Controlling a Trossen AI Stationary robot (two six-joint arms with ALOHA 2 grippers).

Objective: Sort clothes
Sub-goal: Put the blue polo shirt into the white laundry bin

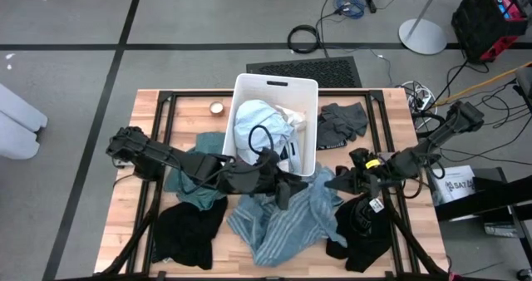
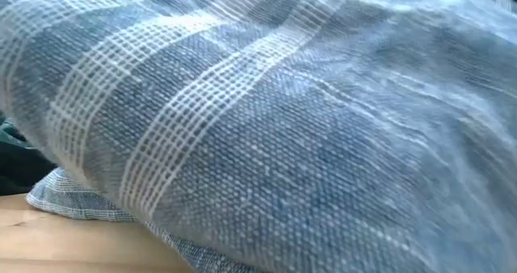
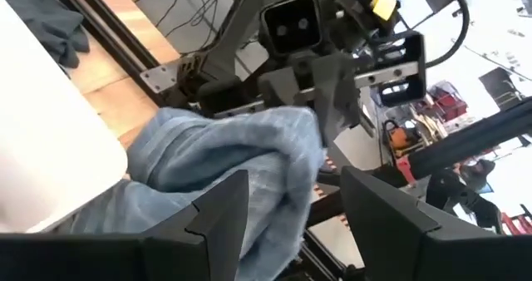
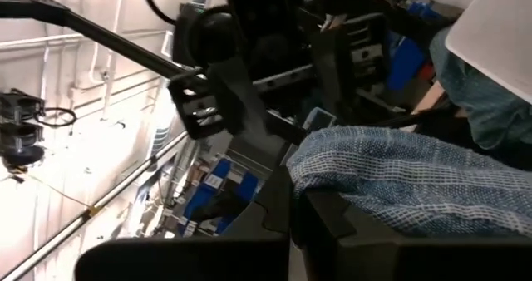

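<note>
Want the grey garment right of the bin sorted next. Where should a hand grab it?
Judging by the high view, pinch the grey garment from straight above at a raised fold near its middle. It lies crumpled and alone beside the bin, so its folds give something to grip.

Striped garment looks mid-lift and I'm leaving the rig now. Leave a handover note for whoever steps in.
Right end effector: shut on the blue-white striped garment, near the table's middle.
Left end effector: open, fingers either side of that garment's raised fold.
In the white bin: light blue and white pieces.
Left on the table: teal garment, black garments, dark grey garment.
</note>
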